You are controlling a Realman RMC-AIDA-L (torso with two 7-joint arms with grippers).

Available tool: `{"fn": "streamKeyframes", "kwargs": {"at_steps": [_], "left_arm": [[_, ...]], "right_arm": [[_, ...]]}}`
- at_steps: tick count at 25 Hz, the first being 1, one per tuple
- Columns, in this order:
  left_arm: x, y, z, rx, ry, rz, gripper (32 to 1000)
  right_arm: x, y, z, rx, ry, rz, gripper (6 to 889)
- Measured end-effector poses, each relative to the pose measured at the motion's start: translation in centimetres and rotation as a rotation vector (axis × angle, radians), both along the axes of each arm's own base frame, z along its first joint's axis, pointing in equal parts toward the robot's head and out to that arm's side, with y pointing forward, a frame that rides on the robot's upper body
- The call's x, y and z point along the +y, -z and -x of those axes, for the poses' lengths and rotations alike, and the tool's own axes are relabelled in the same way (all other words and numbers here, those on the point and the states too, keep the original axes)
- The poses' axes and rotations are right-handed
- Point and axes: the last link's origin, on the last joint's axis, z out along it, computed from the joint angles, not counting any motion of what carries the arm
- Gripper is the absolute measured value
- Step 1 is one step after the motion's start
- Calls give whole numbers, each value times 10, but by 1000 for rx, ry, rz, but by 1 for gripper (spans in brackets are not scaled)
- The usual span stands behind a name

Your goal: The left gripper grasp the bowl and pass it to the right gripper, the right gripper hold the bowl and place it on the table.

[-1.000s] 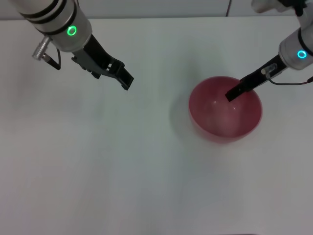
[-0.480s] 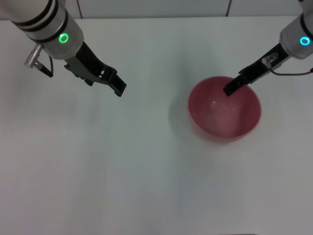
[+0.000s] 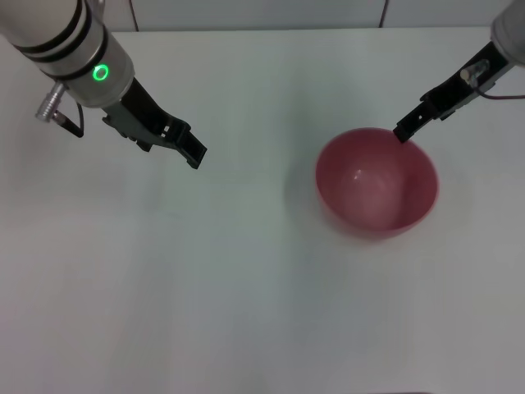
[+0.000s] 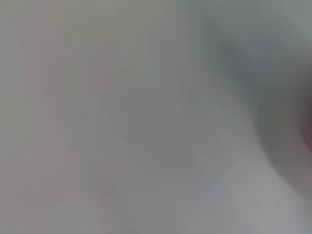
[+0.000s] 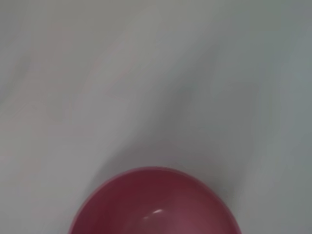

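Both grippers have drawn back over the last second: the right gripper [image 3: 403,131], whose tip sat inside the pink bowl [image 3: 376,194] earlier, has lifted out and now hangs just over the bowl's far rim, while the left gripper [image 3: 194,153] has slid toward the robot's left, farther from the bowl. The bowl itself has not shifted; it sits upright on the white table [image 3: 246,287], right of centre, with nothing inside it. In the right wrist view the bowl [image 5: 156,202] shows its rim and glossy inside, with bare table [image 5: 146,73] beyond it. The right gripper grips nothing, but whether its fingers are parted or together cannot be told. The left gripper is well apart from the bowl above bare table, holding nothing; its finger spacing cannot be told either.
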Motion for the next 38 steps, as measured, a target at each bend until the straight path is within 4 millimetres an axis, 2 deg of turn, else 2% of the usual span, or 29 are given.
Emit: {"fn": "streamKeyframes", "kwargs": {"at_steps": [13, 38], "left_arm": [[-2, 0, 2, 3, -9, 6, 834], [-2, -1, 3, 8, -14, 5, 834]], "right_arm": [[-1, -13, 21, -14, 26, 54, 859], [-1, -12, 28, -9, 18, 67, 854]]}}
